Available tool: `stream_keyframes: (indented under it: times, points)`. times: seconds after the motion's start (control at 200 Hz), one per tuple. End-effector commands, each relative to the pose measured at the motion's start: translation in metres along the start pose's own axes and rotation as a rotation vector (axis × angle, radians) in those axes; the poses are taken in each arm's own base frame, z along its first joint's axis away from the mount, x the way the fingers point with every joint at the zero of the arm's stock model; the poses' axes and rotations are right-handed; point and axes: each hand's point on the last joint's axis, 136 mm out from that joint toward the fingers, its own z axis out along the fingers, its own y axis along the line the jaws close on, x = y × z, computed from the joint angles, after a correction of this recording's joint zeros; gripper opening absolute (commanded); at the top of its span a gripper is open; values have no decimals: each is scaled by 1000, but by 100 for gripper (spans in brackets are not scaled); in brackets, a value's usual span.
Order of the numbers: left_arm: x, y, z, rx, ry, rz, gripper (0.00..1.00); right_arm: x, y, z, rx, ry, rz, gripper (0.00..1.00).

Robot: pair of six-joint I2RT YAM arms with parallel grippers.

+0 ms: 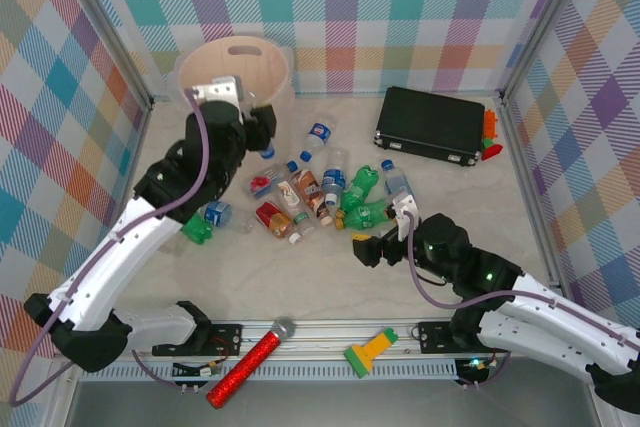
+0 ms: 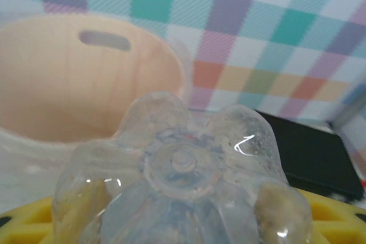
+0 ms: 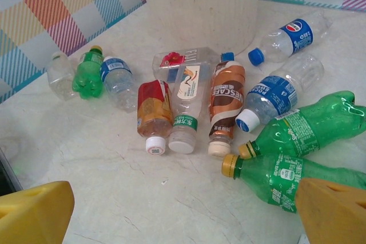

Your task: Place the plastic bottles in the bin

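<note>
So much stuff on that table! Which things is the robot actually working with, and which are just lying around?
For the job: plastic bottles, the clear bottle being held, bin.
Lying about: black case, red glitter microphone, green-and-yellow tool.

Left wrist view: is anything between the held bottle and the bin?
Nothing visible. The clear bottle faces the bin, whose open mouth lies ahead-left; the black case sits off to the right, outside that path.

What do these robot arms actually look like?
Both are white tubes linked by chunky black joints. A purple cable loops along the left arm and another along the right arm, where small green lights glow. The fingers are bright yellow.
</note>
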Motion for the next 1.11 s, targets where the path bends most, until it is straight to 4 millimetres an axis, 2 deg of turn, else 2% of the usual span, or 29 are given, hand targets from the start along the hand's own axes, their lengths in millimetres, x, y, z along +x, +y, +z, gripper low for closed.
stream_keyframes:
  times: [0.0, 0.175, 0.345, 0.51, 0.645, 0.8, 0.925, 1.1]
  points:
    - [-36, 22, 8, -68, -41, 24, 59, -13, 6, -8, -28, -29, 8, 99]
    - [-75, 35, 34, -96, -113, 27, 59, -24, 12, -16, -56, -58, 8, 99]
    - [-94, 41, 66, -141, -195, 101, 59, -34, 15, -22, -69, -76, -4, 99]
    - [-102, 51, 100, -222, -214, 154, 57, -44, 20, -29, -89, -92, -14, 99]
    - [-96, 65, 126, -283, -183, 176, 57, -52, 22, -34, -99, -112, -14, 99]
    - [-74, 77, 149, -309, -114, 193, 58, -59, 24, -39, -107, -126, -16, 99]
    - [-61, 82, 154, -309, -86, 181, 60, -61, 24, -41, -102, -128, -22, 99]
    - [-55, 80, 155, -286, -70, 163, 62, -61, 25, -41, -105, -131, -29, 99]
